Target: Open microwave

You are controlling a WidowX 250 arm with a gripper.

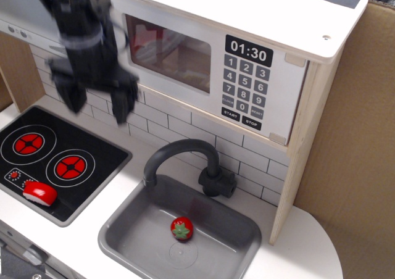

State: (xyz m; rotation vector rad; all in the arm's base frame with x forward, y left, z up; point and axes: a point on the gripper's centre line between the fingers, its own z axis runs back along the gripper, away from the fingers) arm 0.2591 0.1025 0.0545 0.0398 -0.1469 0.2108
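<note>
Microwave (216, 57) is sitting shut on the upper shelf, its window toward ten o'clock and its keypad to the right. The gripper (95, 103), blurred, is hanging at nine o'clock by the door's left edge, fingers spread wide and carrying nothing, probably lining up to catch the handle there, which the arm is hiding from me.

The blurred gripper (97, 103) hangs before the microwave (203, 50); open air below it, the faucet (185, 158) just right.
</note>
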